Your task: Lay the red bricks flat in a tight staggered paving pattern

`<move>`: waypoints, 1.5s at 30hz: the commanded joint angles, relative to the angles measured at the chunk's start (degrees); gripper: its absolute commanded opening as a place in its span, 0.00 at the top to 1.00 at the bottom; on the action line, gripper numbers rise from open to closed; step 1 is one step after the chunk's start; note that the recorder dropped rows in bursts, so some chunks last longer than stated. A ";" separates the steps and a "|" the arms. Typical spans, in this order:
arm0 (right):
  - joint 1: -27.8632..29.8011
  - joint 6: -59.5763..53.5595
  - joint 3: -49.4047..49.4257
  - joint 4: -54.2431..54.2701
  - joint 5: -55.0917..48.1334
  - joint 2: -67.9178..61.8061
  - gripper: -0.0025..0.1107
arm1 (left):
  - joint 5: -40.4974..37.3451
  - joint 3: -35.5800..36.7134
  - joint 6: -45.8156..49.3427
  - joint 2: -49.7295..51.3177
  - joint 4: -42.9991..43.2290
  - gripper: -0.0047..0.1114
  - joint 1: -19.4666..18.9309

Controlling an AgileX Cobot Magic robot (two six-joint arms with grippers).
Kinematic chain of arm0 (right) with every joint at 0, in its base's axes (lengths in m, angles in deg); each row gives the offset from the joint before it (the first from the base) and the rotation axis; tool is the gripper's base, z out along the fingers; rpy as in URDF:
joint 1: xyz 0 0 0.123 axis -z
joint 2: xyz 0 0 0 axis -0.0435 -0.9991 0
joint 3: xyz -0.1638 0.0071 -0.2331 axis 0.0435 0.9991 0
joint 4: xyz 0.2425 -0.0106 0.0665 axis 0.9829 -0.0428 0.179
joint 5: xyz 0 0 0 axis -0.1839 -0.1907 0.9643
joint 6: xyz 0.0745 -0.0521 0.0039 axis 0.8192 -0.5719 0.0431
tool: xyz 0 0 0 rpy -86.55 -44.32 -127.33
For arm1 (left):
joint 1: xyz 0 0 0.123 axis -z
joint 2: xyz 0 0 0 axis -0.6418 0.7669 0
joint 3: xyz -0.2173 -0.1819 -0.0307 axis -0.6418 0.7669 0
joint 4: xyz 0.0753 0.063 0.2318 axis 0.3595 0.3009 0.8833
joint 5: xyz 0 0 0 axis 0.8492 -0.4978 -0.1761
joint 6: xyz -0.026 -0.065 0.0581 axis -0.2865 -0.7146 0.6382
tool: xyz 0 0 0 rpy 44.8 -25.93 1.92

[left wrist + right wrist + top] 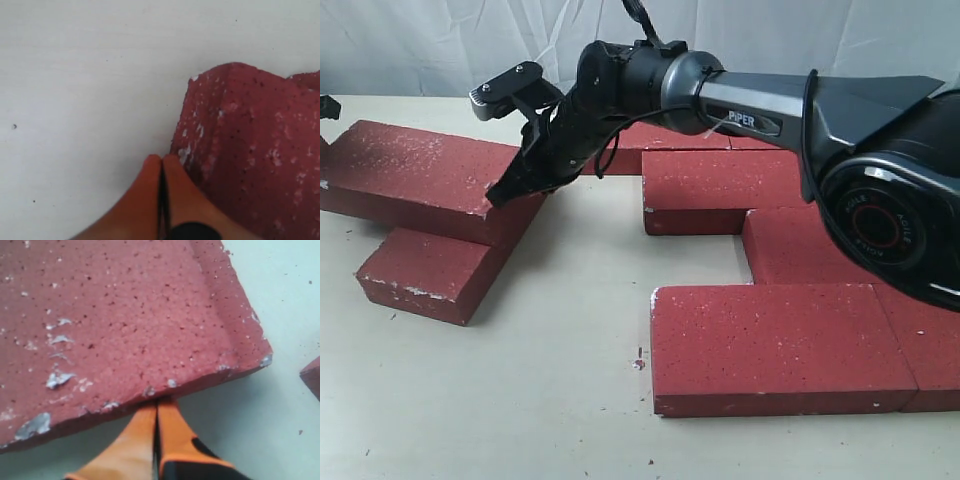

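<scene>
Front row: red bricks (780, 345) lie flat and butted on the worktop (520, 400).
Left pair: tilted brick (420, 175) rests across lower brick (425, 272).
Right hand (505, 192): fingers together, empty, tips at the tilted brick's edge.
Left hand (161, 162): fingers together, empty, beside a brick corner.
Risk: tips slip off the chipped edge, or the brick drops askew and leaves gaps.

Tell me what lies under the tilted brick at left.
The tilted brick rests on a lower brick, lying flat under its near edge. The lower brick's far part, and anything else beneath, is covered.
</scene>
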 commanded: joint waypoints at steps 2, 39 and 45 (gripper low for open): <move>-0.84 0.11 -0.70 1.55 2.84 0.78 0.99 | -5.10 0.18 2.55 -0.63 -5.36 0.96 0.34; 12.62 10.06 29.61 -19.22 -15.62 34.78 0.99 | 12.98 23.68 6.64 -24.79 -4.68 0.96 36.19; 12.62 10.06 33.45 -18.40 -6.54 31.35 0.99 | 17.31 25.89 6.64 -19.85 -4.39 0.96 36.70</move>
